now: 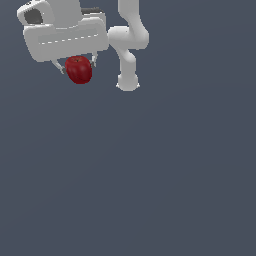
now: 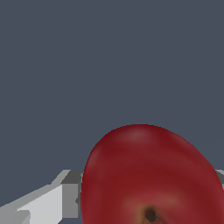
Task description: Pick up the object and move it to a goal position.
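Note:
The object is a small glossy dark-red apple-shaped ball (image 1: 79, 69) near the top left of the exterior view. It hangs between the two thin fingers of my white gripper (image 1: 78, 66), one finger on each side of it. The gripper is shut on it and its white body (image 1: 65, 35) sits right above. In the wrist view the apple (image 2: 148, 175) fills much of the picture, with its dimple and stem showing, and one grey-white finger (image 2: 65, 192) presses its side. The other finger is nearly hidden behind the apple.
The white arm (image 1: 129, 45) stands just to the exterior view's right of the gripper, its base (image 1: 128, 82) on the flat dark grey-blue floor (image 1: 150, 175). Nothing else shows in either view.

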Robot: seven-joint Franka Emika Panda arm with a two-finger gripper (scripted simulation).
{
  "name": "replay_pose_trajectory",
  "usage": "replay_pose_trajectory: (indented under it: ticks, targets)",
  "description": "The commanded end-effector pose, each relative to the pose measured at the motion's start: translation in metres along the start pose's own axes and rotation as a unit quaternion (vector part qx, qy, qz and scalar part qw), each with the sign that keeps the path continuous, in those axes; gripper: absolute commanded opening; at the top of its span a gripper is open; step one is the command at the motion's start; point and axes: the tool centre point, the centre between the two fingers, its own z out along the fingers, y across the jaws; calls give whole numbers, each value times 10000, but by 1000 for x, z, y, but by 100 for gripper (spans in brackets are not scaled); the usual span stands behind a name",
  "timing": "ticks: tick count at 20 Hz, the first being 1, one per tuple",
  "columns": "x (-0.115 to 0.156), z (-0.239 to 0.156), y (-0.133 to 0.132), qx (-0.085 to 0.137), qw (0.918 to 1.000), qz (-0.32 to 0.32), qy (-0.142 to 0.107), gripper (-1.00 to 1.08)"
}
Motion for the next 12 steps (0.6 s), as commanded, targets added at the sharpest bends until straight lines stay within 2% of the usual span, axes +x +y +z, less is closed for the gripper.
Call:
replay_pose_trajectory:
  ticks: [1,12]
  targets:
    - [-3,-12,5,-5,10000,-3,5,-100]
    - [-4,-20,9,-8,10000,-3,2,-100]
